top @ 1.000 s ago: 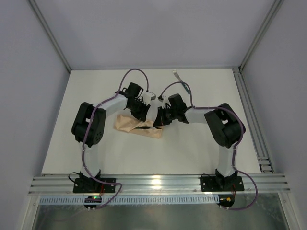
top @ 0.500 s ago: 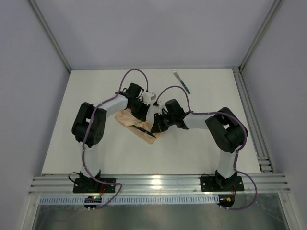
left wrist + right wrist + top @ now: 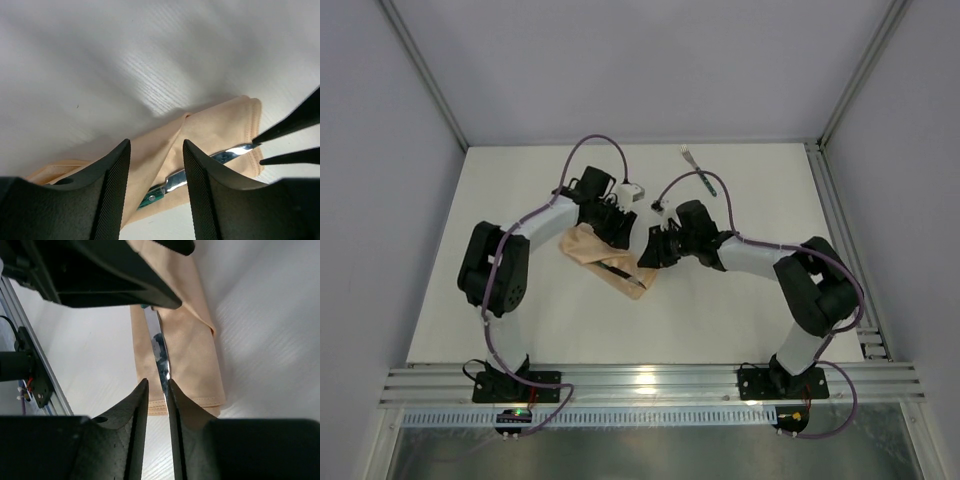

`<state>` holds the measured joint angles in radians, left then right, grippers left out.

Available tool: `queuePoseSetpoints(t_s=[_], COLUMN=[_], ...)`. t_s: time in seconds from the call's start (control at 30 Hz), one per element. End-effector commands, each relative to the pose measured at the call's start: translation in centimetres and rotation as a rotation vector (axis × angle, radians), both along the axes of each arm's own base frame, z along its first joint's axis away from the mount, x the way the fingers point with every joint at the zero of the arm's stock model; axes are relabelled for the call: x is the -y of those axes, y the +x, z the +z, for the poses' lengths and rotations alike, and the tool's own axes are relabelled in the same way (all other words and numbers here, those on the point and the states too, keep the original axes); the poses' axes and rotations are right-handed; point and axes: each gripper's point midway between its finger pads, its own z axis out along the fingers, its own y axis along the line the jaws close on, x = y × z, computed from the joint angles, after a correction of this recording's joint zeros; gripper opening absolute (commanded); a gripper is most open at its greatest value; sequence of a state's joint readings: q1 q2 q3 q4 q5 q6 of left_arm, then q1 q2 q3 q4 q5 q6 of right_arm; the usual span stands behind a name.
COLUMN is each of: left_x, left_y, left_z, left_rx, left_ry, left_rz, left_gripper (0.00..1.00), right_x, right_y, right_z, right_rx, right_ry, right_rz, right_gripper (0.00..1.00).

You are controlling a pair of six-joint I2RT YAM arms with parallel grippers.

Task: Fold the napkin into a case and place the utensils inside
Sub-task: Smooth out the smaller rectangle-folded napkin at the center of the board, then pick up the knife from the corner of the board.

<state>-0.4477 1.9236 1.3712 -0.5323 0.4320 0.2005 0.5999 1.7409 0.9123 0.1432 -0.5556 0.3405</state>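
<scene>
The napkin, folded into a narrow peach case [image 3: 592, 252], lies slanted on the table between both arms. A knife [image 3: 200, 167] rests on it, its green handle [image 3: 156, 197] slipping under the diagonal flap and its silvery blade [image 3: 159, 347] bare. My left gripper [image 3: 155, 145] hovers over the flap [image 3: 150, 150], open, with nothing between its fingers. My right gripper [image 3: 156, 383] stands slightly open at the blade's tip, which lies on the napkin below the fingers. In the top view the left gripper [image 3: 620, 238] and right gripper [image 3: 644, 262] nearly meet over the case. A fork [image 3: 701, 169] lies apart at the back.
The right gripper's pointed fingertips [image 3: 290, 125] reach in at the right of the left wrist view. Purple cables [image 3: 595, 150] arch above both wrists. A metal rail [image 3: 840, 230] runs along the table's right edge.
The case has swung from nearly level to slanted with the knife on it. Both grippers have widened their jaws, the right one letting go of the blade. Both elbows have spread outward.
</scene>
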Motion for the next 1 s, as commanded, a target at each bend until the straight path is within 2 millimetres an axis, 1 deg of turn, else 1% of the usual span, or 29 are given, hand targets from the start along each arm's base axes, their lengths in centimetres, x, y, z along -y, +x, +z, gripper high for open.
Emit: queuePoseSetpoints(t_s=[0.0, 0.03, 0.07, 0.13, 0.17, 0.2, 0.23, 0.27, 0.3, 0.37, 0.4, 0.43, 0.47, 0.5, 0.53, 0.57, 0.6, 0.63, 0.67, 0.7, 0.73, 0.77, 0.8, 0.83, 0.87, 0.9, 0.93, 0.97], left_x=[1.3, 1.7, 1.9, 2.4, 2.5, 2.4, 2.2, 2.4, 2.7, 3.0, 3.2, 3.3, 3.3, 3.3, 3.3, 3.2, 3.2, 2.6, 2.2, 1.7, 1.2, -0.2, -1.0, -1.8, -3.2, -4.0, -4.8, -5.7], left_y=[-0.2, -0.6, -0.9, -2.2, -2.6, -3.2, -3.5, -4.7, -4.8, -6.3, -6.7, -6.4, -6.4, -6.3, -5.9, -5.6, -5.3, -4.6, -4.3, -3.8, -3.3, -2.4, -2.0, -1.7, -1.1, -1.1, -1.0, -0.9], left_z=[5.8, 6.4, 7.3, 8.0, 8.2, 8.3, 7.8, 6.9, 6.4, 5.3, 5.1, 5.3, 5.4, 5.7, 6.6, 7.2, 7.9, 8.9, 9.4, 10.0, 10.8, 11.3, 11.5, 11.7, 12.0, 12.0, 11.8, 12.1], left_rx=[0.109, 0.115, 0.129, 0.129, 0.135, 0.13, 0.136, 0.134, 0.152, 0.124, 0.118, 0.131, 0.134, 0.137, 0.163, 0.172, 0.161, 0.169, 0.158, 0.15, 0.132, 0.133, 0.132, 0.128, 0.136, 0.131, 0.132, 0.14], left_ry=[-0.109, -0.139, -0.16, -0.206, -0.219, -0.215, -0.185, -0.141, -0.119, -0.1, -0.107, -0.114, -0.117, -0.116, -0.128, -0.132, -0.145, -0.161, -0.173, -0.184, -0.203, -0.206, -0.2, -0.197, -0.184, -0.17, -0.148, -0.141], left_rz=[-0.08, -0.118, -0.141, -0.216, -0.242, -0.268, -0.289, -0.362, -0.396, -0.453, -0.466, -0.458, -0.451, -0.434, -0.417, -0.391, -0.341, -0.298, -0.264, -0.227, -0.167, -0.11, -0.075, -0.041, 0.002, 0.024, 0.046, 0.067], left_gripper=[0.5, 0.5, 0.51, 0.51, 0.49, 0.47, 0.46, 0.46, 0.46, 0.47, 0.47, 0.47, 0.47, 0.47, 0.47, 0.47, 0.48, 0.48, 0.48, 0.48, 0.49, 0.49, 0.49, 0.49, 0.49, 0.49, 0.5, 0.5], right_x=[1.3, 1.8, 2.2, 3.1, 3.4, 3.4, 3.5, 3.7, 3.9, 4.5, 4.9, 5.4, 6.9, 7.8, 8.9, 10.2, 12.2, 13.2, 14.6, 17.3, 18.6, 19.2, 21.1, 21.8, 21.9, 22.7, 22.9, 23.2], right_y=[2.0, 2.2, 2.2, 2.5, 2.5, 2.5, 2.6, 2.7, 2.8, 3.5, 4.0, 4.5, 6.0, 6.8, 7.3, 9.5, 11.0, 12.7, 14.0, 15.6, 16.0, 18.3, 19.4, 19.7, 21.8, 22.5, 24.1, 24.6], right_z=[3.4, 3.3, 2.8, 1.8, 0.7, 0.3, 0.1, -0.6, -0.7, -0.4, 0.3, 0.7, 1.5, 1.9, 2.1, 3.4, 3.5, 4.1, 4.1, 3.4, 0.8, 2.1, 1.4, 0.5, -0.1, -0.8, 0.5, -2.4], right_rx=[0.055, 0.046, 0.028, 0.009, -0.019, -0.033, -0.043, -0.055, -0.058, -0.051, -0.04, -0.033, -0.014, 0.004, 0.002, 0.047, 0.081, 0.078, 0.082, 0.085, 0.015, 0.05, 0.055, 0.025, 0.025, 0.02, 0.045, 0.0], right_ry=[0.028, 0.02, -0.001, -0.033, -0.045, -0.042, -0.036, -0.045, -0.047, -0.031, -0.014, -0.007, -0.014, -0.027, -0.059, -0.1, -0.154, -0.208, -0.259, -0.342, -0.418, -0.432, -0.5, -0.542, -0.564, -0.614, -0.639, -0.684], right_rz=[-0.108, -0.127, -0.14, -0.163, -0.167, -0.166, -0.17, -0.176, -0.182, -0.212, -0.226, -0.242, -0.283, -0.304, -0.328, -0.385, -0.415, -0.44, -0.474, -0.538, -0.548, -0.579, -0.619, -0.619, -0.622, -0.637, -0.641, -0.627], right_gripper=[0.27, 0.34, 0.38, 0.42, 0.45, 0.46, 0.46, 0.47, 0.47, 0.47, 0.47, 0.47, 0.47, 0.47, 0.47, 0.47, 0.48, 0.53, 0.56, 0.56, 0.57, 0.57, 0.57, 0.57, 0.57, 0.57, 0.57, 0.58])
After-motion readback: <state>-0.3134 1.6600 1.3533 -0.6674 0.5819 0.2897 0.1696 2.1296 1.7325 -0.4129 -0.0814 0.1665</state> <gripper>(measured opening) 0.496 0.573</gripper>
